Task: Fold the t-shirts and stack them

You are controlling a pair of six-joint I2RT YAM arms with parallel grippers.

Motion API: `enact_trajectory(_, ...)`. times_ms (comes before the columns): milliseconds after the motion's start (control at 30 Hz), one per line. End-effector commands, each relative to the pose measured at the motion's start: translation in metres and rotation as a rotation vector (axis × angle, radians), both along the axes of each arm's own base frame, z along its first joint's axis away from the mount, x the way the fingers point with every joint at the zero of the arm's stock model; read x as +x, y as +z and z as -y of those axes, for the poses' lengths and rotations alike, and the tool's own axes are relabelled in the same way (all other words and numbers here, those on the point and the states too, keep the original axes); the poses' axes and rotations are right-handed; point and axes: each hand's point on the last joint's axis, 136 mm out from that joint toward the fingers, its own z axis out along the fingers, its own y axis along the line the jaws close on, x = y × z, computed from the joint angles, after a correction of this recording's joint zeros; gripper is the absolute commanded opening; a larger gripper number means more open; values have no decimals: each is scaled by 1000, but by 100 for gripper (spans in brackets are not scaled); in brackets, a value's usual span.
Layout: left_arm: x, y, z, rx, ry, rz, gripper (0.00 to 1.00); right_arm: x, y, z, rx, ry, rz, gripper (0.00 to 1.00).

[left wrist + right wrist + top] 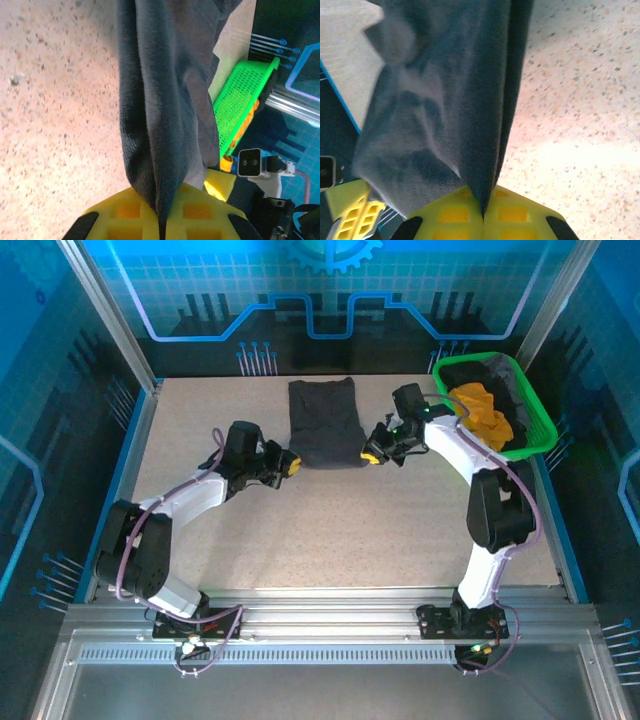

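A charcoal-black t-shirt point(325, 420) lies folded into a narrow panel at the back middle of the table. My left gripper point(291, 464) is shut on its near left corner, the fabric point(165, 115) pinched between the yellow fingers point(125, 212). My right gripper point(372, 454) is shut on the near right corner, with the cloth point(470, 110) running into its closed yellow fingers point(520, 212). A bright orange t-shirt point(484, 412) and another dark t-shirt point(500, 375) lie bunched in the green basket point(535, 435).
The green plastic basket point(240, 100) stands at the back right corner, close to my right arm. The speckled tabletop point(340, 530) stretches bare in front of the shirt. Metal frame rails and blue walls enclose the table.
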Motion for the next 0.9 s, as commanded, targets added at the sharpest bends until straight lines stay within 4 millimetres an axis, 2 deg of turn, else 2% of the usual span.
enact_trajectory(0, -58, -31, -2, 0, -70, -186, 0, -51, -18, -5, -17, 52, -130, 0)
enact_trajectory(133, -128, -57, 0, 18, -178, -333, 0, -115, -45, 0, -46, 112, -245, 0)
enact_trajectory(233, -180, -69, 3, 37, -246, -397, 0, -166, -49, 2, -59, 183, -304, 0)
enact_trajectory(333, -214, -70, 2, 46, -287, -430, 0, -211, -47, -1, -54, 245, -373, 0)
enact_trajectory(400, -224, -64, -2, 46, -281, -422, 0, -226, -40, -3, -47, 246, -386, 0)
enact_trajectory(467, -222, -52, -7, 41, -246, -386, 0, -226, -27, -3, -41, 231, -357, 0)
enact_trajectory(600, -202, -20, -10, 18, -171, -281, 0, -205, 8, -1, -65, 195, -291, 0)
enact_trajectory(667, -182, -1, -11, 11, -135, -218, 0, -189, 21, -2, -65, 175, -266, 0)
enact_trajectory(800, -128, 41, -13, -3, -72, -92, 0, -150, 45, -7, -47, 134, -233, 0)
enact_trajectory(867, -102, 55, -13, 7, -66, -59, 0, -128, 54, -8, -47, 109, -214, 0)
